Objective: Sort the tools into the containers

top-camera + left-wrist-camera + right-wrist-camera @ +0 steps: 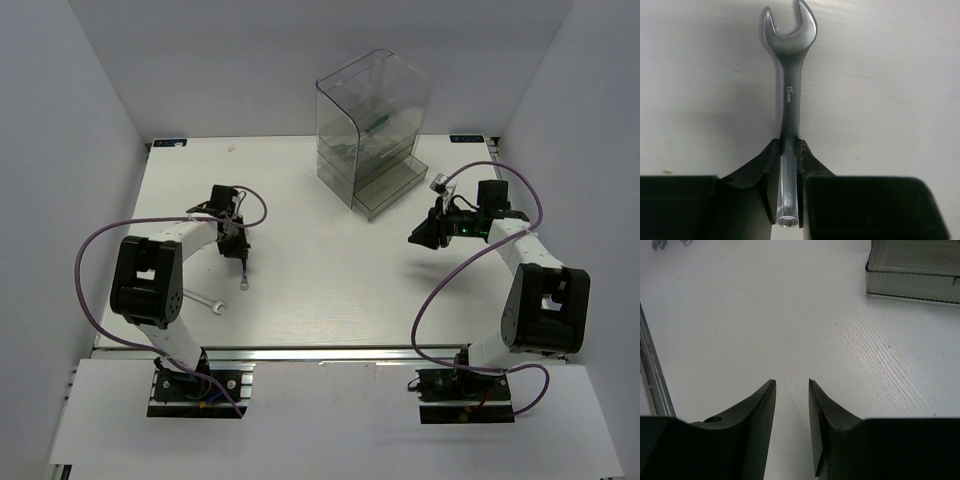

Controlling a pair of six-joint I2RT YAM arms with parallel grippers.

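Note:
My left gripper (789,143) is shut on a slim silver wrench (789,90) marked 15 mm. It grips the shaft near the ring end, and the open end points away over the white table. From above, this gripper (244,254) points down at the left-middle of the table. Whether the wrench has left the surface I cannot tell. A second silver wrench (207,303) lies flat near the left arm's base. The smoky clear drawer unit (372,120) stands at the back, with green-handled screwdrivers (378,126) inside. My right gripper (421,237) (791,382) hangs open and holds nothing.
The unit's lowest drawer (392,186) (912,275) is pulled out toward the right arm. A metal rail (330,352) runs along the table's near edge. White walls enclose the table on three sides.

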